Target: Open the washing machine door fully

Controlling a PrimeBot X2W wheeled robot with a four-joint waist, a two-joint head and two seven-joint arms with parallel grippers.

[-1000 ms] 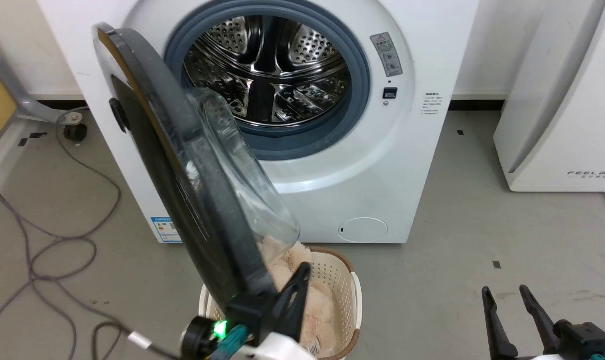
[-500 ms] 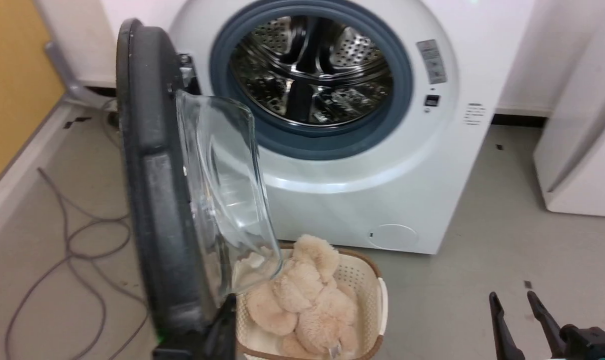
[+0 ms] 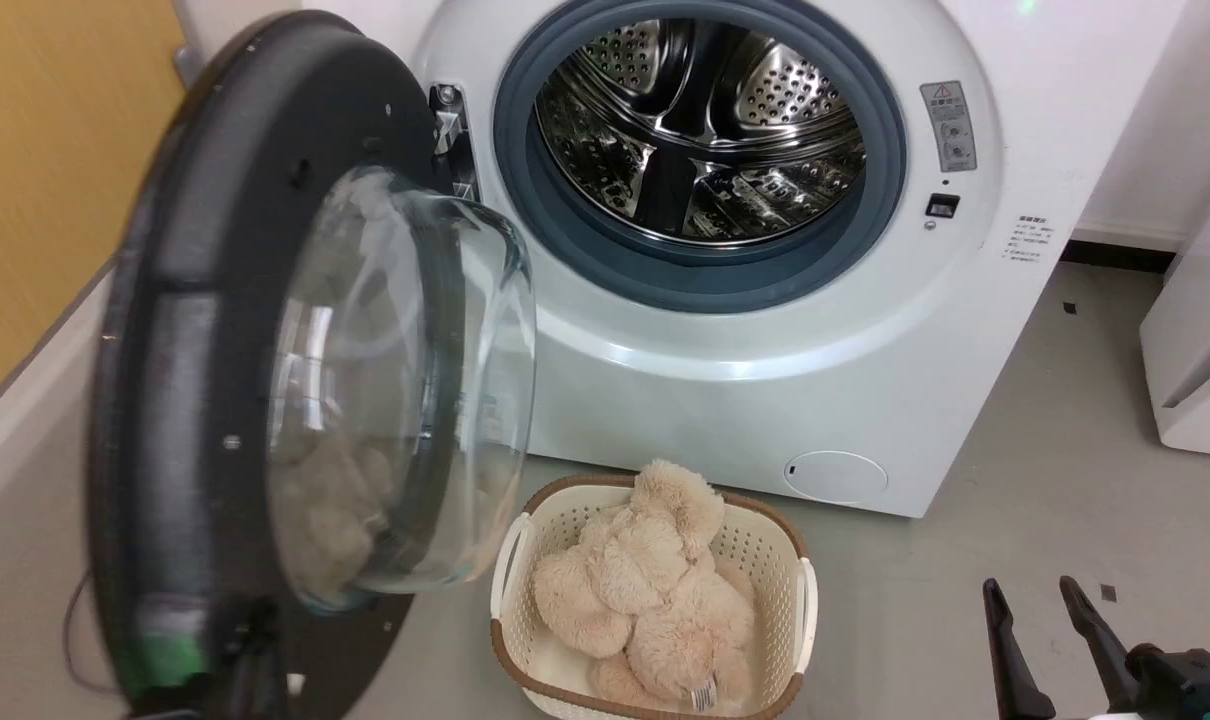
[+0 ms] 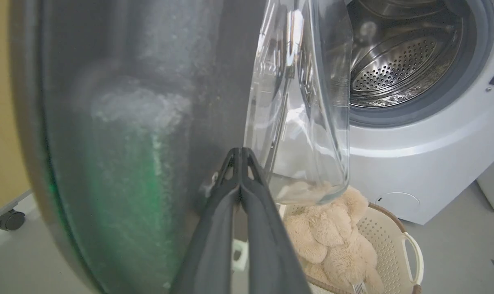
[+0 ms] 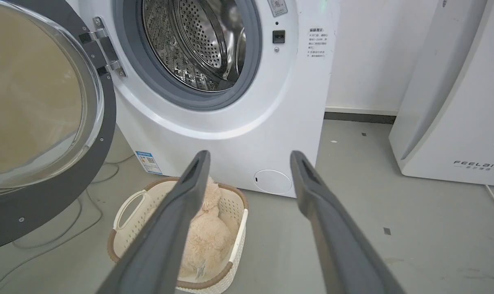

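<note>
In the head view the right gripper [image 3: 1029, 585] sits low, its two fingers spread and holding nothing. Up and well to its left the washing machine door [image 3: 195, 300] stands wide of the washing machine [image 3: 765, 400], its glass bowl turned toward the camera. A basket [image 3: 765, 530] with a plush toy [image 3: 645, 590] lies between door and gripper.

In the left wrist view the left gripper [image 4: 239, 157] has its fingers pressed tip to tip with nothing between them. The door's dark inner rim is right at the tips, though contact cannot be told, and the glass bowl is just right of them.

In the right wrist view the spread fingers frame the machine's front, with the door off to their upper left.
</note>
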